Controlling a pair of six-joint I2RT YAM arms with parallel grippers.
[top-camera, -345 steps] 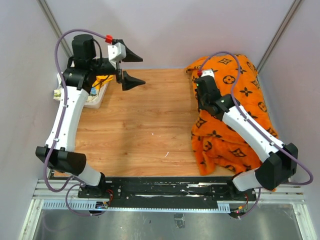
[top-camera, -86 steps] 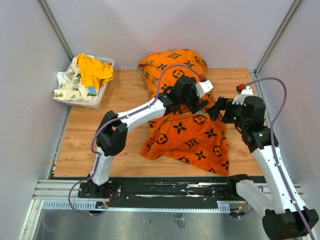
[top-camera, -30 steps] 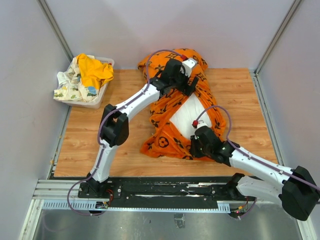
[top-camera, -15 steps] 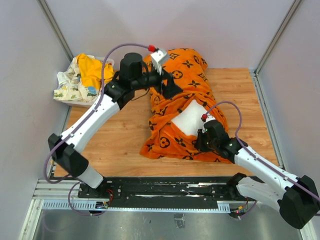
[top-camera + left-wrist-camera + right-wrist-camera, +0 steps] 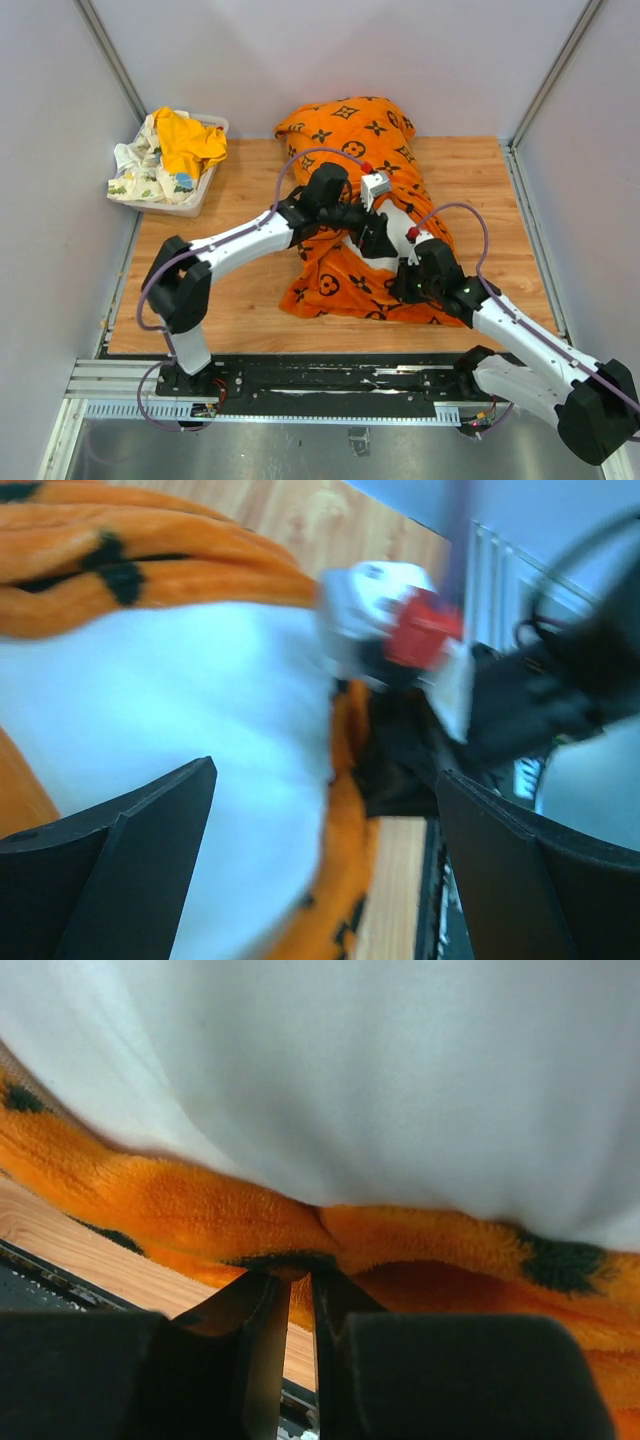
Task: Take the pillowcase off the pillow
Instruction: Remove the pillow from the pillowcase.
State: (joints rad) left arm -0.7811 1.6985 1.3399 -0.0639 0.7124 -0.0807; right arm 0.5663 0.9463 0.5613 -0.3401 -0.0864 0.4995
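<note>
Right wrist: one pillow [image 5: 350, 1060], one pillowcase [image 5: 200, 1210] (edge pinched)

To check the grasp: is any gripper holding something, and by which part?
The right gripper pinches the pillowcase at a fold of its edge, beside the bare pillow. The left gripper is open, holding nothing.

No readable text anywhere (the pillowcase [image 5: 345, 120] bears only black flower-and-star motifs).

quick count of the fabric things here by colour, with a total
orange with black print: 1, the pillowcase
plain white: 1, the pillow
yellow-orange cloth in the tub: 1
white printed cloth in the tub: 1
total: 4
</note>
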